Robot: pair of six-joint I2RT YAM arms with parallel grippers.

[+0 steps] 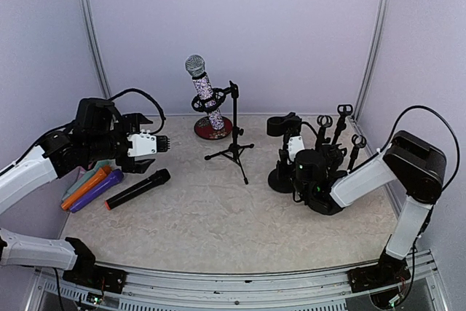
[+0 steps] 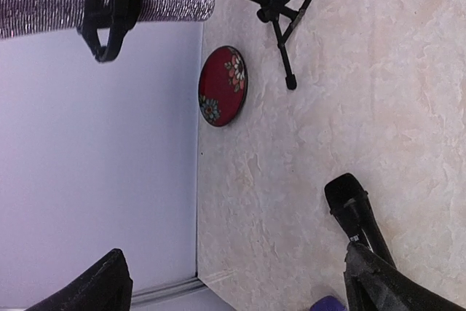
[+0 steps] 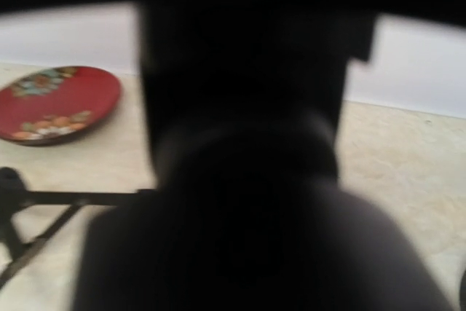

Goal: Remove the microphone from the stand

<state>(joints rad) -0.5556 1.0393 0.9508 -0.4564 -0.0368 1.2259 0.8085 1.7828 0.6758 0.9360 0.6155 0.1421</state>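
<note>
No legible text or labels anywhere.

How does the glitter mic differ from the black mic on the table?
Finish: the glitter mic is sparkly silver, while the black mic is plain black with a reddish end.
Pose: the glitter mic is tilted head-up, clipped in the stand and off the table. The black mic lies flat on the table.
Place: the glitter mic is at rear centre, the black mic at the left.
Both are slim handheld mics.
</note>
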